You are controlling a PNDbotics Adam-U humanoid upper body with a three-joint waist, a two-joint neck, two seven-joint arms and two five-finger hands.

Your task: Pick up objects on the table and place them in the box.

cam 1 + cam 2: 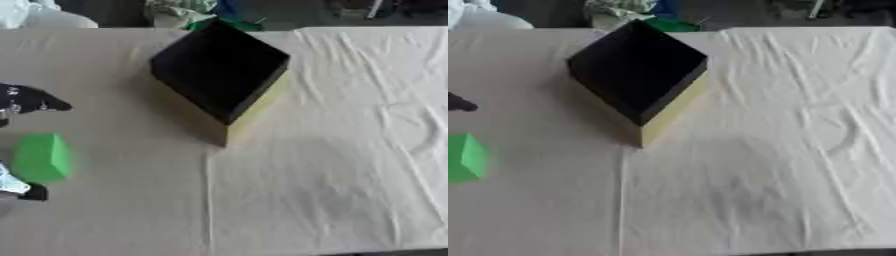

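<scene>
Block: green block (40, 157), faceted, at 9 o'clock by left hand (24, 99); fingers' state unclear
Box: black box (219, 70), yellow side, 12 o'clock
Surface: creased cream cloth (332, 165)

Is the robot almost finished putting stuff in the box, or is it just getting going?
Just getting going, it seems. The box looks dark inside and nothing shows in it. The green block sits on the table at the left edge, outside the box. A robot hand shows beside it at the left edge, but nothing seems held yet. The block is what is left to put in.
</scene>
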